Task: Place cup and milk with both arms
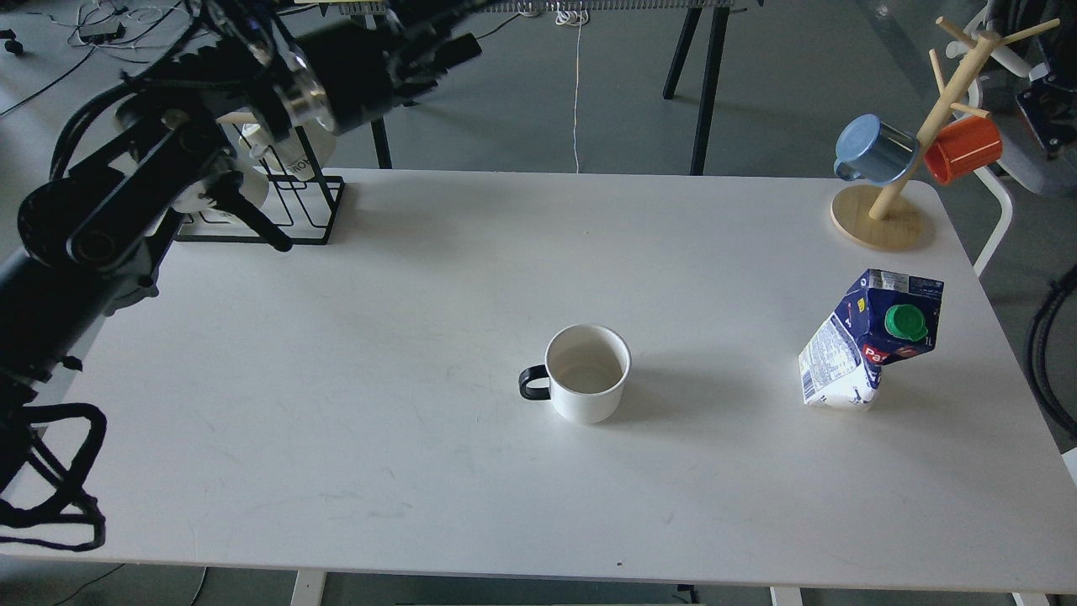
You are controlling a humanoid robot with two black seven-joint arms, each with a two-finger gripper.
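A white cup [586, 373] with a black handle on its left stands upright on the white table [336, 353], near the middle. A dented blue and white milk carton [871, 339] with a green cap stands at the right, leaning. My left arm is raised high over the back left. Its gripper [446, 46] is at the top edge, far from the cup, dark and blurred, with nothing seen in it. A dark part of my right arm [1046, 105] shows at the top right edge; its fingers cannot be made out.
A black wire rack [252, 202] with white mugs stands at the back left, partly behind my left arm. A wooden mug tree [904, 143] with a blue mug and an orange mug stands at the back right corner. Black cables hang at the right edge.
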